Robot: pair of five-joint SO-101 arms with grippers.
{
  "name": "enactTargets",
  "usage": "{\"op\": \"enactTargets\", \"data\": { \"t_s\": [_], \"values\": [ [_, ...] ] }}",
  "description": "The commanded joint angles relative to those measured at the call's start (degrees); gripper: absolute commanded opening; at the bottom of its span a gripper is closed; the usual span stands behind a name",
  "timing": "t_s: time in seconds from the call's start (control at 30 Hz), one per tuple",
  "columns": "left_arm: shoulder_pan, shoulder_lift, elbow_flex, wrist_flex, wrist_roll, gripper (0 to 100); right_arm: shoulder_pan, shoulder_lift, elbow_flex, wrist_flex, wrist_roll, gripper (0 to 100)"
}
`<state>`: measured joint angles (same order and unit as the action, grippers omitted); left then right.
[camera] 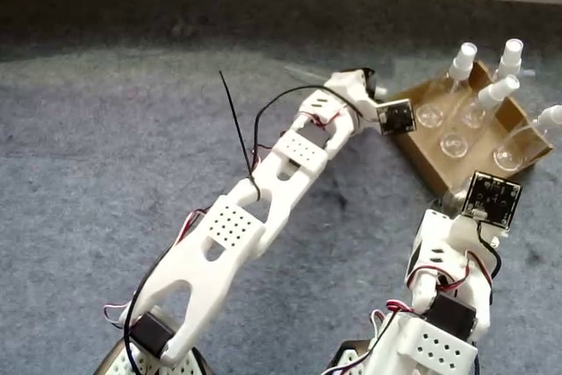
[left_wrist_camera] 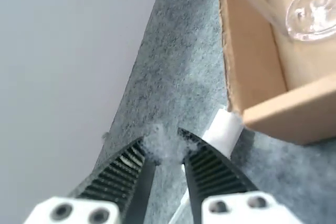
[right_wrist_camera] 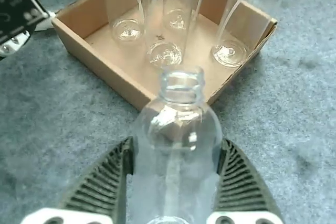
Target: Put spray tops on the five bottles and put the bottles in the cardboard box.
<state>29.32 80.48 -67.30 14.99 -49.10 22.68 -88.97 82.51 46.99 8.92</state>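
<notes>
The grey carpet (camera: 132, 129) carries the cardboard box (right_wrist_camera: 105, 69), where four bottles (right_wrist_camera: 165, 24) stand capped, so one is left to do. The right gripper (right_wrist_camera: 176, 148) is clamped round that last bottle (right_wrist_camera: 178, 129), upright and bare-necked just in front of the box (presumably steadied for capping). The left gripper (left_wrist_camera: 163, 139) sits low at the box's corner, jaws slightly apart with only carpet between them. The white spray top (left_wrist_camera: 227, 128) lies just beside one jaw and is likely its next pick.

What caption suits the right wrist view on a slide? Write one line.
Right gripper holds a topless clear bottle in front of a cardboard box with four bottles standing inside.
</notes>
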Motion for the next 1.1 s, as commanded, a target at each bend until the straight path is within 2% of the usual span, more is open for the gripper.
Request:
{"op": "enactTargets", "data": {
  "t_s": [0.0,0.17,0.67,0.87,1.07],
  "values": [
    [1.8,-1.4,-3.3,1.1,-0.3,1,0.6,-0.1,-2.9,-1.8,0.0,7.7],
    [3.5,-1.9,-4.3,11.3,-0.4,1,0.6,-0.1,-3.0,-1.5,0.0,7.7],
    [3.9,-1.5,-27.9,47.6,-0.2,1,0.4,-0.1,-3.0,-1.5,0.0,7.7],
    [3.4,-4.0,-28.0,53.7,-0.1,1,0.2,-0.1,-3.0,-1.5,0.0,7.7],
    [3.2,-13.1,-28.0,65.7,0.0,1,-1.1,0.0,-3.7,-1.3,0.0,7.7]
  ]
}}
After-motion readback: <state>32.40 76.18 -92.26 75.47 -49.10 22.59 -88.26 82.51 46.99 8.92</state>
